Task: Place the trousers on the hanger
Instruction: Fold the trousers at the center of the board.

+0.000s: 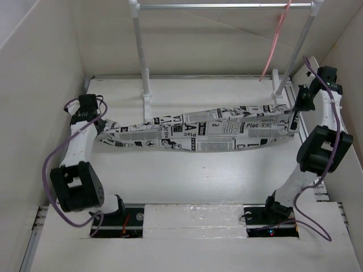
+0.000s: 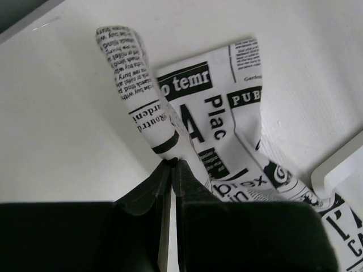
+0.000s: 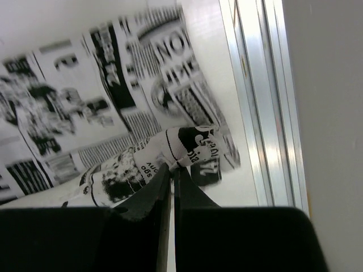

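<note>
Across mid desk [image 1: 187,175], trousers [image 1: 198,133] slung left-right btwn both hands. Left hand [image 2: 172,163] clamped on one end, right hand [image 3: 172,169] clamped on the other. Hanger [image 1: 276,39] hangs at far-right corner, above and behind right end; right arm nearer.

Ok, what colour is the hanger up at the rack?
Pale pink. The hanger shows only in the top external view, up at the silver bar.

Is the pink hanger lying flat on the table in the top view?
No, the hanger hangs down from the silver bar at the top of the picture.
</note>
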You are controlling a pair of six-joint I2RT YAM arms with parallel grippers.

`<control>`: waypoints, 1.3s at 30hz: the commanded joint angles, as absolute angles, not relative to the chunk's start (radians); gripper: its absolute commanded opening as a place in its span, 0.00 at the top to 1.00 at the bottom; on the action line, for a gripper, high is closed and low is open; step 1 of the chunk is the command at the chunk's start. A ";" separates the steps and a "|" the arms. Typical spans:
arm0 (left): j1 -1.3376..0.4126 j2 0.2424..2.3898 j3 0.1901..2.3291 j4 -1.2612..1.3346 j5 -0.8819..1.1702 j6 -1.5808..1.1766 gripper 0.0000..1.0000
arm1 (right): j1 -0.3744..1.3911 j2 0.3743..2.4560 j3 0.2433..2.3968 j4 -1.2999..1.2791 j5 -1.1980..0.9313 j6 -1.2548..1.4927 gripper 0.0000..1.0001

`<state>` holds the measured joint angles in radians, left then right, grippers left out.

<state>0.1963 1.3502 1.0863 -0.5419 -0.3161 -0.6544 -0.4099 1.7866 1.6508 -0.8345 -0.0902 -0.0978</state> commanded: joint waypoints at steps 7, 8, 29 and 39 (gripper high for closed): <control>0.173 1.759 1.396 -0.474 -0.402 -0.621 1.00 | -0.364 2.111 2.111 -0.733 0.011 -0.100 0.85; 0.163 1.779 1.457 -0.474 -0.375 -0.608 0.94 | -0.351 2.118 2.126 -0.715 0.008 -0.094 0.72; 0.209 1.422 0.922 -0.330 -0.094 -0.716 0.07 | -0.475 1.557 1.068 -0.348 -0.342 -0.067 0.52; 0.209 1.624 0.896 -0.233 -0.051 -0.768 0.36 | -0.534 1.807 1.084 -0.236 -0.549 -0.002 0.33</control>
<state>0.2092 1.6062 0.9104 -0.2943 -0.0792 -0.7326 -0.5457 1.7802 1.0672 -0.3084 -0.4911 -0.0319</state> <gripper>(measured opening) 0.678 0.670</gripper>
